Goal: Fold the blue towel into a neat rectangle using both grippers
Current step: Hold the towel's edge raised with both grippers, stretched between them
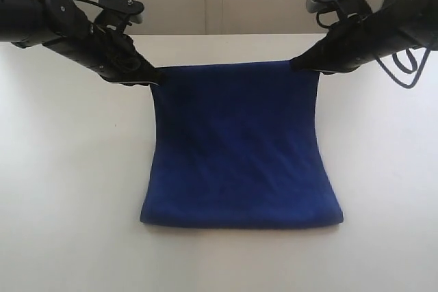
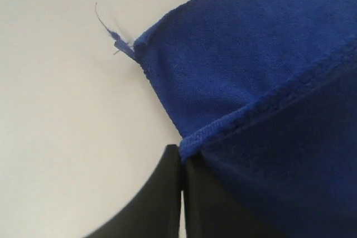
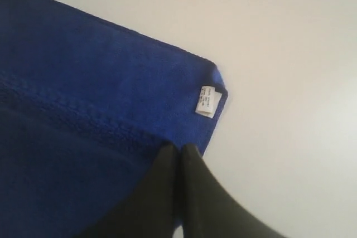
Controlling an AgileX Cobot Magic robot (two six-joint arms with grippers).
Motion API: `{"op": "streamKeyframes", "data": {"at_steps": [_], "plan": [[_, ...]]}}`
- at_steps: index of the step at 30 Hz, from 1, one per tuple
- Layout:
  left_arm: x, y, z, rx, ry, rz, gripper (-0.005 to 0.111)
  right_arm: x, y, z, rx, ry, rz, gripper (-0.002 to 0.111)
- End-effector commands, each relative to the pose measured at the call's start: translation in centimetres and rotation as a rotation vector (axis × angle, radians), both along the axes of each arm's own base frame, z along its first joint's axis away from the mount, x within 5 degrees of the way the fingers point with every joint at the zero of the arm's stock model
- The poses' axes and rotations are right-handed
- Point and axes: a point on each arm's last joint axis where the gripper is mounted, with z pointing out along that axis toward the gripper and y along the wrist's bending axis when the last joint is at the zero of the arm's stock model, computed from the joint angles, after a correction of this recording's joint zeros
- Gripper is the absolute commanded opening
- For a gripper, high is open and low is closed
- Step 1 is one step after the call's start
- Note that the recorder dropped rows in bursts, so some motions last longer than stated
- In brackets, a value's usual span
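Note:
The blue towel [image 1: 236, 145] hangs in a curve from its far edge down to a fold resting on the white table near the front. My left gripper [image 1: 157, 76] is shut on the towel's far left corner. My right gripper [image 1: 296, 64] is shut on the far right corner. In the left wrist view the black fingers [image 2: 167, 193] pinch the hemmed edge of the towel [image 2: 251, 71], and a loose thread [image 2: 114, 34] sticks out of the lower layer's corner. In the right wrist view the fingers [image 3: 167, 188] clamp the towel [image 3: 83, 93] near a small white label [image 3: 206, 100].
The white table [image 1: 61, 189] spreads out on all sides of the towel. A pale wall stands behind the table's far edge. Dark cables [image 1: 404, 66] loop beside the right arm.

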Motion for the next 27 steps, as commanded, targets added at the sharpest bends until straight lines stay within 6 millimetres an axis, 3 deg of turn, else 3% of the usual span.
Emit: {"op": "streamKeyframes", "data": {"at_steps": [1,9,27], "plan": [[1.2,0.2,0.2,-0.003,-0.019,0.016,0.0,0.7,-0.9,0.0,-0.022,-0.054,-0.049,0.0],[2.3,-0.3,0.7,-0.013,-0.042,0.014,0.0,1.9,-0.9,0.1,-0.016,-0.072,-0.056,0.0],[4.6,-0.5,-1.1,-0.02,-0.035,0.04,0.0,4.2,-0.9,-1.7,0.009,-0.045,-0.071,0.0]]}}
